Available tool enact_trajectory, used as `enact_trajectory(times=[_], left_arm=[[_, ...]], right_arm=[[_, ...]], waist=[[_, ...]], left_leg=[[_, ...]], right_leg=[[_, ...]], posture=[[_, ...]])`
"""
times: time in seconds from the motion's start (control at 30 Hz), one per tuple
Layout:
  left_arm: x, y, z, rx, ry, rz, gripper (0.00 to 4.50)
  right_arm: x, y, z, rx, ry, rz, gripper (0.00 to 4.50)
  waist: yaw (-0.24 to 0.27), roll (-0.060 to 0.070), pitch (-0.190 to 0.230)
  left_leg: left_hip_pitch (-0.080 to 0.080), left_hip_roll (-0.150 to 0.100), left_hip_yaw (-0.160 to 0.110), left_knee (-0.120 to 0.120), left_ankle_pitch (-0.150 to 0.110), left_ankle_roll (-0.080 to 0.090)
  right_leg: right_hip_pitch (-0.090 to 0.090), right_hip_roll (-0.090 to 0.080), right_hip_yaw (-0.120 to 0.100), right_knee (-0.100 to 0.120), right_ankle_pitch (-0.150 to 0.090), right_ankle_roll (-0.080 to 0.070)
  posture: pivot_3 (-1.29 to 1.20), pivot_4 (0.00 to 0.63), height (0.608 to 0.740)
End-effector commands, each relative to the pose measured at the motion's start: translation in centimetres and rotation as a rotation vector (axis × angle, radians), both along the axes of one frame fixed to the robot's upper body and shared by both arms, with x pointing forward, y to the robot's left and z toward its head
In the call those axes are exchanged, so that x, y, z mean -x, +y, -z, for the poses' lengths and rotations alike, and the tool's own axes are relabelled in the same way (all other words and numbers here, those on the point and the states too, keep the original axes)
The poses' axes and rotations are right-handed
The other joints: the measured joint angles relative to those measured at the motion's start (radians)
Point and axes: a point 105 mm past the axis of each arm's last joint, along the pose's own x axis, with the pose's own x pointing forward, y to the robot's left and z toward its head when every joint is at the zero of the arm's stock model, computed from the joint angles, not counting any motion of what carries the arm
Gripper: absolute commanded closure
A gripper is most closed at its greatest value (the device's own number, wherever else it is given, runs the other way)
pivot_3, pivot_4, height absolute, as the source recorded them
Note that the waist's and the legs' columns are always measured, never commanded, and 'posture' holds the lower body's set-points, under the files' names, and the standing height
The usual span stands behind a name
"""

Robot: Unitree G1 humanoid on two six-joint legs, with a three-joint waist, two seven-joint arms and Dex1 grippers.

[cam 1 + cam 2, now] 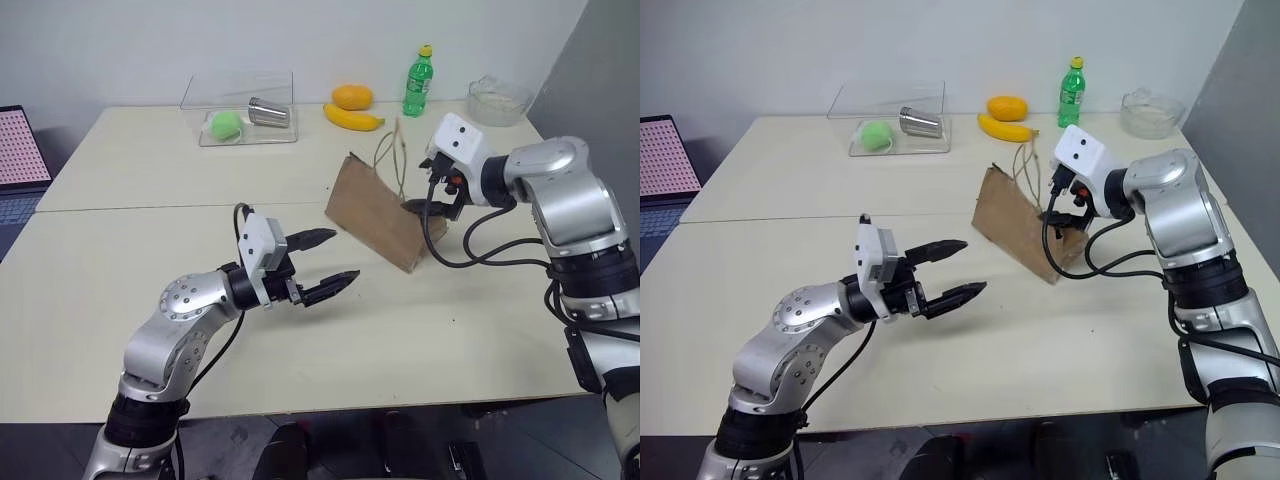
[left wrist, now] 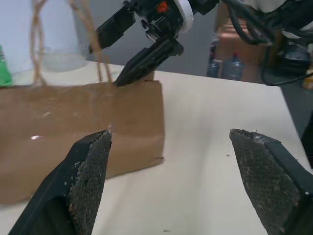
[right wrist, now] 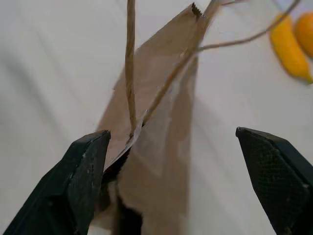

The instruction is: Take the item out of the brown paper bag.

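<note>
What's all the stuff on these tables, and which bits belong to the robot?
brown paper bag: one, brown, lying mid-table, loop handles sticking up.
clear tray: one, transparent, far side of the table.
green ball: one, green, inside the tray.
metal cup: one, silver, on its side in the tray.
banana: one, yellow, behind the bag.
orange fruit: one, orange, beside the banana.
soda bottle: one, green with yellow cap, upright at the far edge.
glass bowl: one, clear, far right corner.
laptop: one, pink screen, far left.
left gripper: one, black jaws open, above the table before the bag.
right gripper: one, black jaws open, at the bag's mouth end.
</note>
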Motion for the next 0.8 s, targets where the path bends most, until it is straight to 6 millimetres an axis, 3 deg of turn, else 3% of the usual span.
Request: enact_trajectory(times=[0.03,0.33,0.5,0.8], left_arm=[[0.2,-0.4,-0.8,0.002,-0.051,0.045,0.44],[0.0,-0.4,-0.5,-0.005,-0.06,0.064,0.44],[0.0,-0.5,-0.3,-0.004,-0.061,0.068,0.44],[-0.2,-0.8,-0.3,0.004,-0.074,0.073,0.44]], right_arm=[[0.8,-0.1,-0.4,-0.022,0.025,0.046,0.11],[0.9,1.1,-1.2,-0.12,0.165,0.075,0.11],[0.9,1.5,0.0,-0.109,0.243,0.084,0.11],[-1.4,1.9,1.9,-0.08,0.269,0.14,0.11]], waist=[[0.001,0.0,0.0],[0.0,0.0,0.0],[0.002,0.0,0.0],[0.0,0.0,0.0]], left_leg=[[0.0,0.0,0.0,0.0,0.0,0.0],[0.0,0.0,0.0,0.0,0.0,0.0],[-0.001,0.0,-0.001,0.001,0.0,0.0],[-0.001,0.0,-0.001,0.001,0.0,0.0]], right_leg=[[0.0,0.0,0.0,0.0,0.0,0.0],[0.0,0.0,0.0,0.0,0.0,0.0],[0.0,0.0,0.0,-0.001,0.0,0.0],[0.0,0.0,0.0,0.0,0.0,0.0]], posture=[[0.0,0.15,0.74],[0.0,0.15,0.74],[0.0,0.15,0.74],[0.0,0.15,0.74]])
